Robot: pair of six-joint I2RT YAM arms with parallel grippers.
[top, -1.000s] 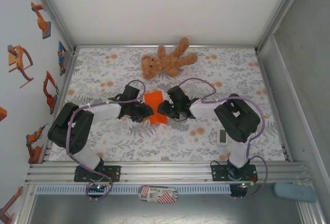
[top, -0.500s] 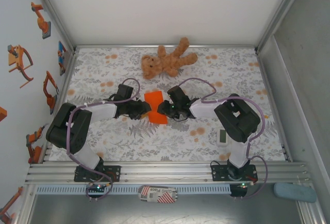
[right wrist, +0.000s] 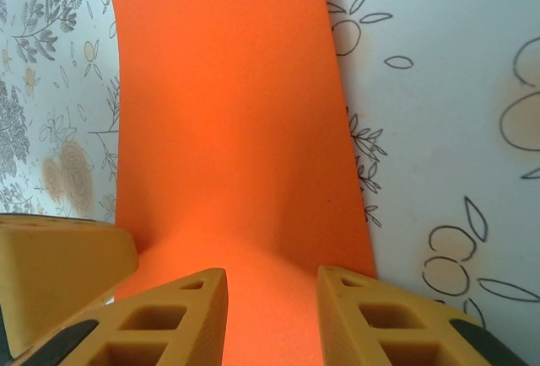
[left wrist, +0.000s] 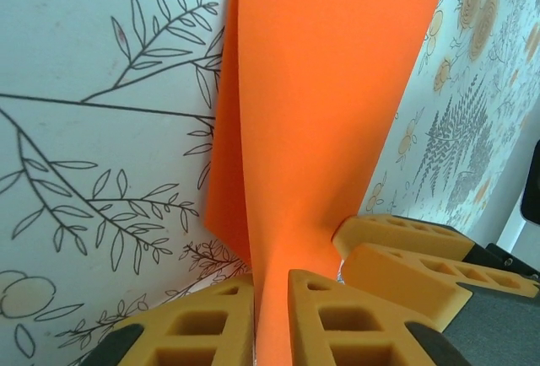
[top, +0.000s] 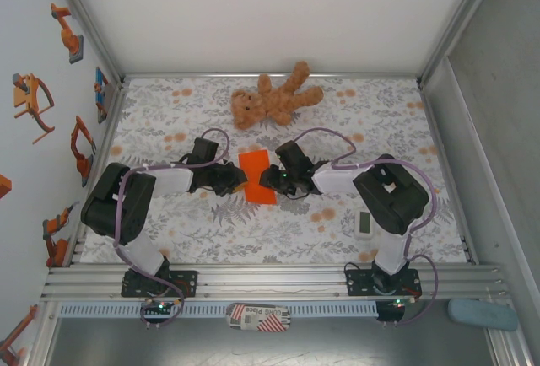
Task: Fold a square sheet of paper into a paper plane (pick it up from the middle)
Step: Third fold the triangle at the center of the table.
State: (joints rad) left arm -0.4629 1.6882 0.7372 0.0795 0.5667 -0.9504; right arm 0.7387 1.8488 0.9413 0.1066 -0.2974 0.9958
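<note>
The square sheet of paper point(top: 256, 166), bright orange and bent into a narrow strip, sits mid-table between both grippers. My left gripper point(top: 235, 182) meets it from the left. In the left wrist view that gripper point(left wrist: 272, 277) is closing on the paper point(left wrist: 329, 113), its yellow fingers point(left wrist: 194, 324) still slightly apart around a raised fold. My right gripper point(top: 268, 179) meets it from the right. In the right wrist view this gripper point(right wrist: 272, 273) has its fingers point(right wrist: 177, 315) a little apart, with a hump of the paper point(right wrist: 228, 113) filling the gap and touching both.
A brown teddy bear point(top: 272, 100) lies at the back of the flowered table cloth point(top: 169, 231). A small white gadget point(top: 364, 223) lies near the right arm's base. Metal frame posts and white walls close in the table on three sides.
My left gripper's fingers have drawn closer around the paper's fold, and the sheet looks slightly narrower. The right gripper has kept its place and its gap.
</note>
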